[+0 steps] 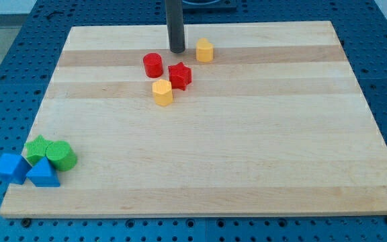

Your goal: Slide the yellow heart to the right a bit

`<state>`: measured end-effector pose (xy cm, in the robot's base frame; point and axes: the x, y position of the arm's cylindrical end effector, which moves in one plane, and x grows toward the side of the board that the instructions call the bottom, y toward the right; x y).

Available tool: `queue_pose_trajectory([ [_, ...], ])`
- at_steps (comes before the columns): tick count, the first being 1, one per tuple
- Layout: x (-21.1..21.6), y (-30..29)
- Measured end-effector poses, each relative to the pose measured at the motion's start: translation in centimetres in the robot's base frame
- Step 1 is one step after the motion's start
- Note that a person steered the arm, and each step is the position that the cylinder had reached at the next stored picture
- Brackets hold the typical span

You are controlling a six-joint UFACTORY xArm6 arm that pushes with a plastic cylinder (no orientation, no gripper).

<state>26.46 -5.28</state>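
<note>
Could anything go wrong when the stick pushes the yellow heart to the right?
Two things might.

1. My tip sits just left of the small yellow heart-shaped block, near the wooden board's top edge. An off-centre push could slide the heart up towards that edge.

2. Another yellow block lies lower down, beside the red star-shaped block and the red cylinder block. Dropping down the view, my tip could bump those instead.

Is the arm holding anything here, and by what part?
Nothing is held. My tip rests on the board, just left of the yellow heart, with a small gap between them.
</note>
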Motion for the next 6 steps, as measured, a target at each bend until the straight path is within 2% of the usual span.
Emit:
queue_pose_trajectory([
  [1,-1.1,0.7],
  [2,0.0,3.6],
  [4,8.4,9.5],
  [5,9.3,9.6],
  [6,7.3,7.8],
])
